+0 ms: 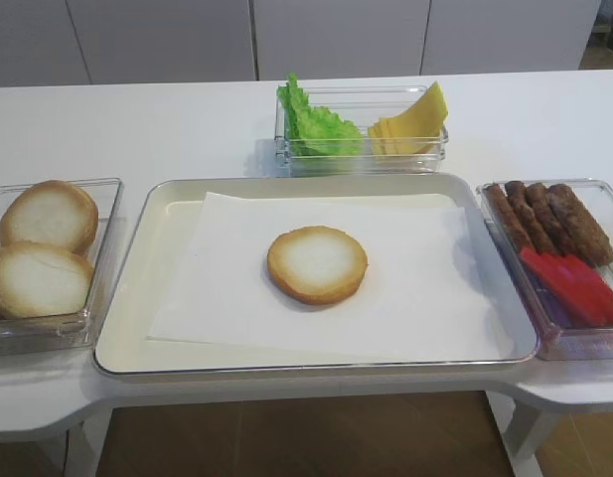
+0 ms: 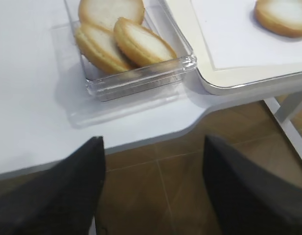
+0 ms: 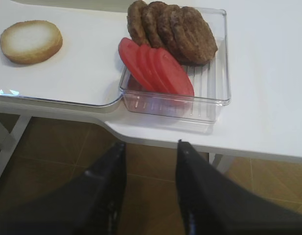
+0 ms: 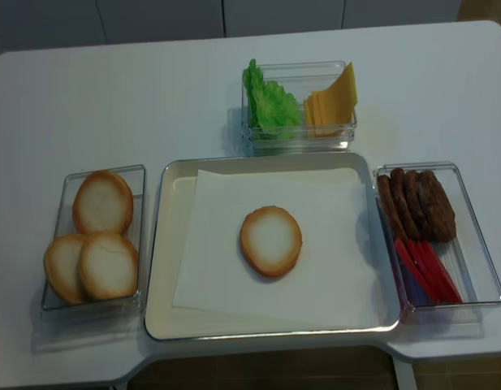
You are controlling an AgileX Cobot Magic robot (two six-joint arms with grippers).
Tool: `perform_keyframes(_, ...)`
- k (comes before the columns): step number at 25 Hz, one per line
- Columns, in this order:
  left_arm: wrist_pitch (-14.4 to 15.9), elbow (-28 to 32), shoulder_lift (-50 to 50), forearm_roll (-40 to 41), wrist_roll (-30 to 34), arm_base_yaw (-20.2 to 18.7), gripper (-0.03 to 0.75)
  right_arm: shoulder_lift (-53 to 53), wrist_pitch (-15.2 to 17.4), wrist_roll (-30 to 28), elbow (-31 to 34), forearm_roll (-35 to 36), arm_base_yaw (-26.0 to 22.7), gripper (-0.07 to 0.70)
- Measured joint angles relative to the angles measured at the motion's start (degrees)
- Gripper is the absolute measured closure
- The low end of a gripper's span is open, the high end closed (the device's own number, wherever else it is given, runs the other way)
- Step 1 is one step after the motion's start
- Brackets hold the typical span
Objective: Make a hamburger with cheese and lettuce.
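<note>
While hands (image 2: 153, 191) hang back, bun half (image 1: 317, 263) centred

Kitchen-like setup, white table (image 1: 167, 119), grey cabinets (image 1: 167, 40)

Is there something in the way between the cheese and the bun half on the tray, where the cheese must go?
Nothing visible blocks it. The cheese leans in a clear box behind the tray, beside the lettuce. Only the box wall and tray rim lie between it and the bun half, whose top is bare.
</note>
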Motion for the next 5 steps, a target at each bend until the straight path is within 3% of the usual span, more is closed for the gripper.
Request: perform_keyframes(5, 0.0, 0.0, 0.0, 0.0, 0.0, 3.89, 0.248, 0.0, 0.0, 0.0, 0.0, 0.0, 0.0, 0.351)
